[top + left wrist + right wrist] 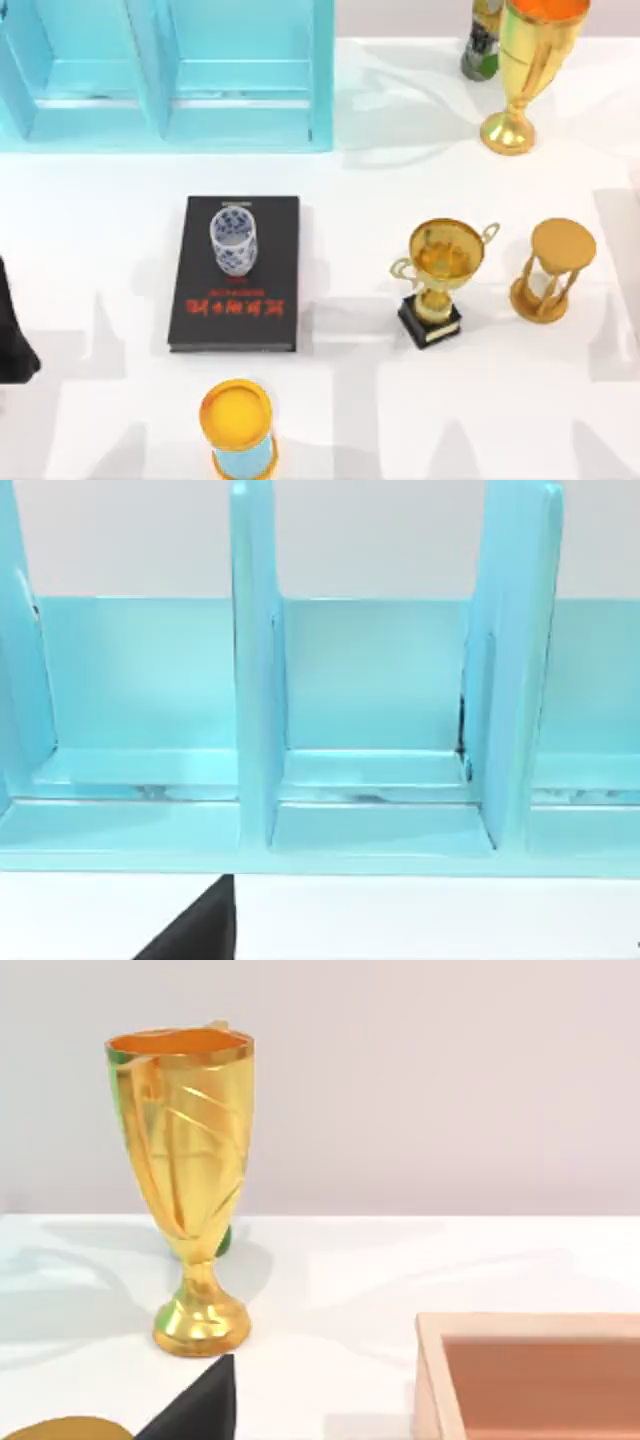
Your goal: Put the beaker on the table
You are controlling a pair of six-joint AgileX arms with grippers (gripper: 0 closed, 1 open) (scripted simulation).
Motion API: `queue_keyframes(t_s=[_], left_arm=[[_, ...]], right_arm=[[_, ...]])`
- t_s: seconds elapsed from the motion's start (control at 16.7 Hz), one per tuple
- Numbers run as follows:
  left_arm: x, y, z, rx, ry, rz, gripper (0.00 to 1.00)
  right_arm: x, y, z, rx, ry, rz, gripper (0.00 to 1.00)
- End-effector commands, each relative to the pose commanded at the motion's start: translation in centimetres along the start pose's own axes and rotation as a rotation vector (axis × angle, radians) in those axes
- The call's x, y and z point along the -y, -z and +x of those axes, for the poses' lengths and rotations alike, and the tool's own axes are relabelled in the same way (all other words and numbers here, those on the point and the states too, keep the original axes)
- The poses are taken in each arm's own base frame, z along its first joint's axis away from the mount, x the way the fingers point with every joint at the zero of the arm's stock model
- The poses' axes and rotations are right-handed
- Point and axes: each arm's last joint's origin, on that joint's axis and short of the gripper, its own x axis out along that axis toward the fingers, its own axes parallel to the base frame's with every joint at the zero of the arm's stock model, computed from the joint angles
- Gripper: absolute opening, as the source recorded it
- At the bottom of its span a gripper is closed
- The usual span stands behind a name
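- Right now the beaker [233, 240] stands upright on the black book [237, 275], on the half of the cover nearer the upper edge of the top view, just left of centre in the frame.
- The book lies flat on the table [350, 400], its red lettering showing below the beaker.
- From my seat I see a dark piece of my left arm [14, 335] at the far left edge of the top view, about mid-height, well apart from the book; I cannot tell how either gripper's jaws stand.
- The turquoise shelf unit [165, 75] fills the upper left of the top view; my left wrist view looks straight into its compartments [370, 700], with a strip of white table in front of them.
- A gold-topped light-blue cylinder [238, 428] stands at the lower edge of the top view, below the book and apart from it.
- Right of centre, a small gold trophy on a black base [438, 280] stands near a wooden hourglass [553, 270]; the two are not touching.
- In the upper right stands a tall gold goblet trophy [530, 70], with a green bottle [483, 40] just beside it.
- My right wrist view shows that same goblet [190, 1180] on the table, a sliver of green behind it, and the corner of a pale wooden box [530, 1375] at the lower right.
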Motion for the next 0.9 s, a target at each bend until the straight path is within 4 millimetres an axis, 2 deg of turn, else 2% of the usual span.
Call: queue_keyframes(t_s=[0.24,0.48,0.66,0.9], left_arm=[[0.1,-0.2,0.1,-0.038,0.011,-0.001,1.00],[0.7,-1.8,0.5,-0.232,0.067,-0.005,1.00],[1.5,-4.6,1.5,-0.415,0.120,-0.013,1.00],[3.4,-10.2,4.6,-0.635,0.186,-0.034,1.00]], right_arm=[[0.0,0.0,0.0,0.000,0.000,0.000,1.00],[0.0,0.0,0.0,0.000,0.000,0.000,1.00],[0.0,0.0,0.0,0.000,0.000,0.000,1.00],[0.0,0.0,0.0,0.000,0.000,0.000,1.00]])
